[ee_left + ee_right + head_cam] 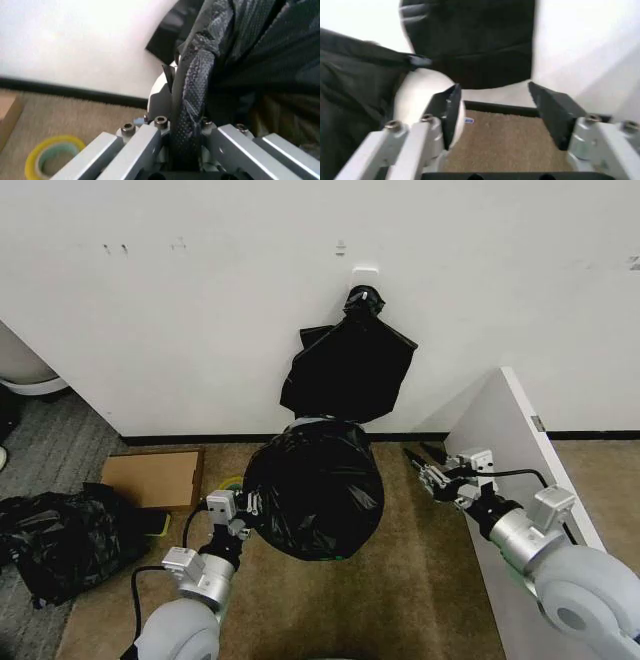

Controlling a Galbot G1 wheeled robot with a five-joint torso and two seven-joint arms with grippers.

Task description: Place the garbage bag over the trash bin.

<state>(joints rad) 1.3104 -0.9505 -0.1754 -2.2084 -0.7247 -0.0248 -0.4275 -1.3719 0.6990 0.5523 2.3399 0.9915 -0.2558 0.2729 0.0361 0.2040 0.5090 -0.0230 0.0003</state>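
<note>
A bundle of flat black bags (348, 370) is hung from a white hook (364, 272) on the white wall (200, 300). A flat cardboard piece (150, 478) is laid on the brown carpet (420, 580) near the wall. A lumpy mound of black plastic (55, 540) is seen left of the cardboard. A yellow tape roll (52, 157) is laid flat on the carpet. A white panel (505, 440) is stood at the right.

— What's the robot built like?
— Rounded grey shells, silver metal wrists, a thin black cable looping along each arm.
— And the ends?
— The left pincer (243, 513) is aluminium with hex screws; both pincers have black pads.
</note>
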